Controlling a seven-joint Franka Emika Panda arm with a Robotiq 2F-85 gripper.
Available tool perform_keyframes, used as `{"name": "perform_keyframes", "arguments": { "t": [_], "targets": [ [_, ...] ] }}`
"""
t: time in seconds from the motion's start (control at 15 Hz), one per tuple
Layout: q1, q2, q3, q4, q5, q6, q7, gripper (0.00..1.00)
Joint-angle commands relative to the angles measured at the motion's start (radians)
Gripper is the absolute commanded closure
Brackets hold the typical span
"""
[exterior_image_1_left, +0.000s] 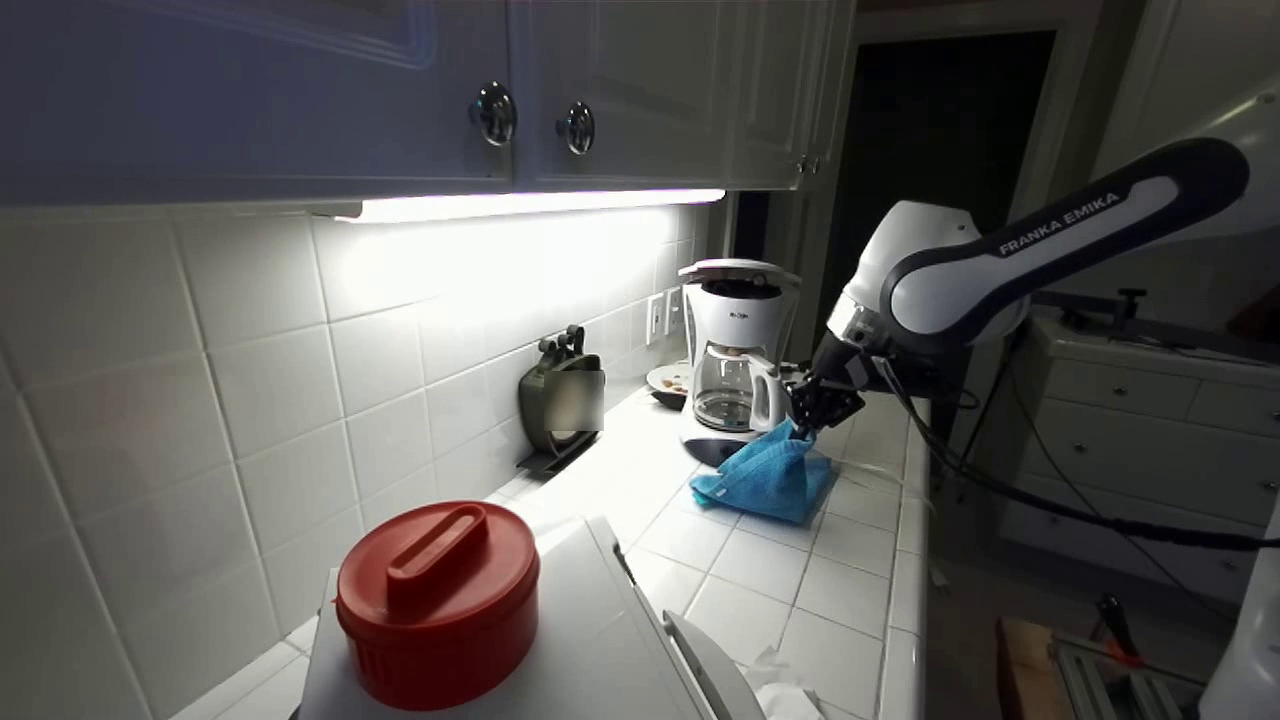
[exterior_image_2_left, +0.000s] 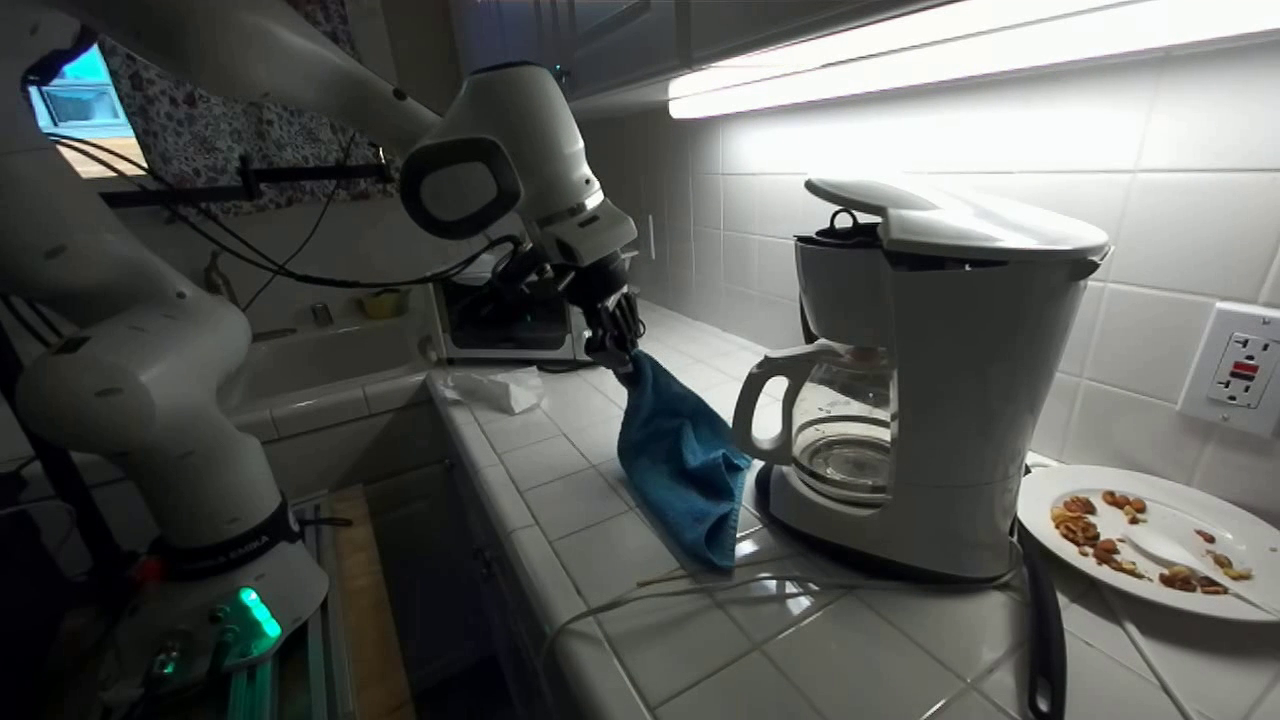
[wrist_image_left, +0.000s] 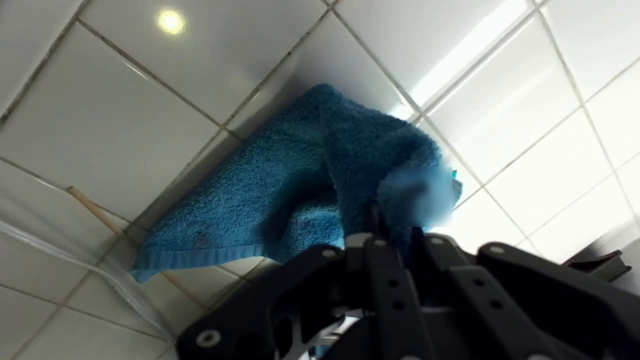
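1 blue cloth (exterior_image_2_left: 685, 470), pinched at its top by the gripper (exterior_image_2_left: 625, 366); jaws nearly together, w/ only a fold of fabric betw. them. Cloth drops directly below the fingertips, lower part on the tiled counter (exterior_image_1_left: 757, 563), just beside base of coffee maker (exterior_image_2_left: 965, 420) (contact w/ base: can't tell).

Orient.: peaked, tent-like. In an exterior view the long axis slopes from the pinched peak down & toward the coffee maker side, ending in a corner on the tiles. Wrist view: long flap runs to lower left of frame, hemmed edge at that end; a 2nd, darker fold bunches nearer the fingertips, w/ a shadowed hollow betw. the two.

Hidden / unclear: pinched bit itself, behind the fingers. Blurred patch over part of the cloth by the fingertips, wrist view. Thin tan stick (wrist_image_left: 95, 210) passes under the flap, its middle covered. Pale cord (wrist_image_left: 47, 245) near it, cut off at frame edge. Small green bit (wrist_image_left: 454, 174) at cloth's edge: too small to ID.
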Motion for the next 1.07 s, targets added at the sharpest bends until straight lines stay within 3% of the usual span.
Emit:
{"name": "perform_keyframes", "arguments": {
  "t": [0.0,0.47,1.0],
  "targets": [
    [-0.044,-0.039,-0.011,-0.052,-0.049,0.009,0.004,0.97],
    [-0.12,-0.035,-0.036,-0.068,-0.074,0.053,0.022,0.97],
    [-0.177,0.035,-0.064,-0.089,-0.053,0.242,0.027,0.97]
  ]
}}
